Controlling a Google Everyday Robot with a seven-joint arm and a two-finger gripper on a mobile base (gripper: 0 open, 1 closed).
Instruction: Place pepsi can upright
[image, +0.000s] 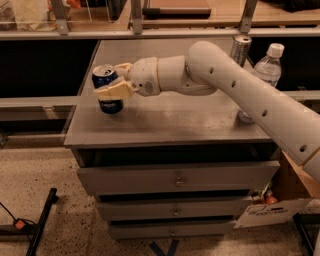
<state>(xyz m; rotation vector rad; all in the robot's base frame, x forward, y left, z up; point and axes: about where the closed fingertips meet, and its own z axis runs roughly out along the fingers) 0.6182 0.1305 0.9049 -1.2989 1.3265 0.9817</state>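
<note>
Grey cabinet top (175, 122), mid-frame: my gripper (112, 80), left side, releasing upright pepsi can (110, 105); silver can (240, 50), water bottle (265, 67) upper right.

The gripper (108, 80) releases the pepsi can (110, 105) at the cabinet top (170, 117)'s left; the slim can (240, 49) and water bottle (267, 67) stand at its right.
</note>
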